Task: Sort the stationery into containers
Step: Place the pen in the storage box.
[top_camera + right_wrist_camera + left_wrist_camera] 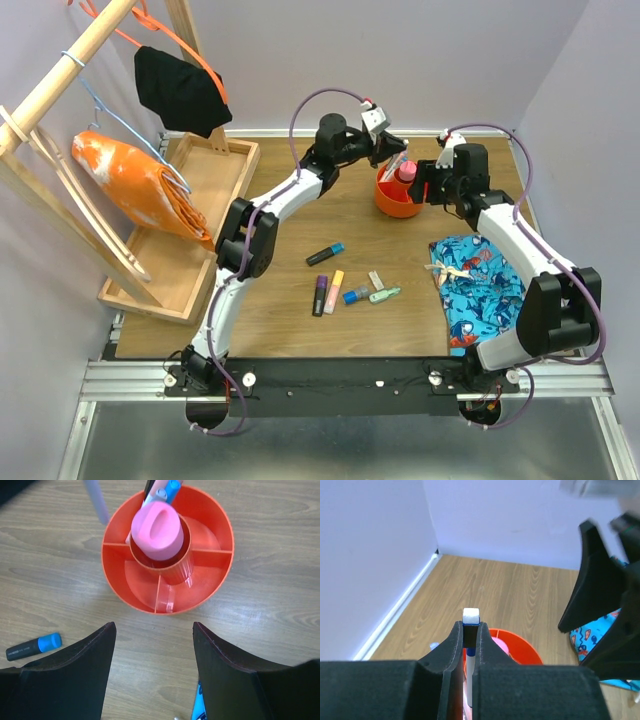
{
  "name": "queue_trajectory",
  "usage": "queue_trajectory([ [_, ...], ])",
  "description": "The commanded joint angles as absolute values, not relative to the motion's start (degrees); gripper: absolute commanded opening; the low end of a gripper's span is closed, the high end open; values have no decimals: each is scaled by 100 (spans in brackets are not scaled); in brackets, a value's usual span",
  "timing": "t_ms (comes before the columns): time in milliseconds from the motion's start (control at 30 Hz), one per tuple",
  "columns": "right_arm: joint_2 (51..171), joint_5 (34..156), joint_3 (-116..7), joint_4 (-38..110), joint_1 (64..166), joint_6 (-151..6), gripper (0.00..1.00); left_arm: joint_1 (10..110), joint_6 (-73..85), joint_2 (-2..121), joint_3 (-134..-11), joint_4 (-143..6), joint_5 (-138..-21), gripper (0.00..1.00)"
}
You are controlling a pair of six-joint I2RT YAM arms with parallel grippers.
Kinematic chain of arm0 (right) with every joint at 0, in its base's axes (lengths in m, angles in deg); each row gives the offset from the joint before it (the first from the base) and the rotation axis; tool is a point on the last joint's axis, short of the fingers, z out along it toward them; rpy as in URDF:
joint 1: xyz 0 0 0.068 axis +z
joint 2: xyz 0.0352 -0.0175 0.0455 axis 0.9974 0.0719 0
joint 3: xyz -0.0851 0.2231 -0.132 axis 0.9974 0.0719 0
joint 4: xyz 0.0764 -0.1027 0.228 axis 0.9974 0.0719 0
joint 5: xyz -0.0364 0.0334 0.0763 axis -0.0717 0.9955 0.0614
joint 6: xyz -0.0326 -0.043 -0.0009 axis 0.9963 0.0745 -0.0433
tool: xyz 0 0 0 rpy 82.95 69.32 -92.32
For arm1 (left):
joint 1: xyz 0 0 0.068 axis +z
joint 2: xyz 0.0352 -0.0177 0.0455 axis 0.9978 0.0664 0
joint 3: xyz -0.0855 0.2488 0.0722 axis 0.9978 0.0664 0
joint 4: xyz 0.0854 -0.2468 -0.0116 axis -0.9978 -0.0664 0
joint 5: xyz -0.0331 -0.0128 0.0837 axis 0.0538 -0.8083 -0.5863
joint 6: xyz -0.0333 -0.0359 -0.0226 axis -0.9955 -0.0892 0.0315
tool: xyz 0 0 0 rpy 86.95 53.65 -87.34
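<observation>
Print on the loose markers (333, 285) is too small to read. The left gripper (470, 630), jaws nearly closed, pinches a white pen (471, 615) over the orange-red pot (113, 575) near the table's far edge; the right gripper (154, 627) gapes wide beside it, holding nothing

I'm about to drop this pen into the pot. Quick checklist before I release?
1. Pen gripped by left claw: ok, shut on it.
2. Pen's lower tip over a compartment: cannot tell.
3. Pot upright: ok.
4. Free compartment: ok, near ones bare.
5. Right claw clear of pot: ok, open, not touching.
6. Nothing left on table: not ok, markers remain.
</observation>
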State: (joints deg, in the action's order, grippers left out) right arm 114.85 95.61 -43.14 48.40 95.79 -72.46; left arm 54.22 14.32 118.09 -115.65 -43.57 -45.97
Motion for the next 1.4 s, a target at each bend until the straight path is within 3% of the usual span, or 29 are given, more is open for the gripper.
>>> queue_trajectory([
  [0,11674,9305,-4641,5026,9555,-7025,71,5446,1206,12291,-11884,-4010,-4787,8],
  [533,11911,9261,-4835,5043,9546,-6910,71,5666,968,12696,-11480,-3658,-4567,7],
  [767,11885,9287,-4782,5026,9555,-6910,71,5657,950,12652,-11234,-3614,-4471,13],
  [833,11894,9287,-4800,5026,9555,-6910,71,5657,950,12634,-11173,-3614,-4470,18],
  [900,11902,9296,-4835,5017,9555,-6910,71,5657,950,12565,-11094,-3597,-4470,30],
  [1100,11859,9340,-4852,5000,9555,-6928,71,5657,1214,12240,-11058,-3693,-4558,45],
  [1267,11675,9384,-4774,4938,9555,-6910,71,5657,1565,11423,-10690,-4262,-4716,50],
  [1367,11534,9454,-4554,4807,9555,-6849,71,5666,1898,10510,-9813,-4728,-4804,51],
])
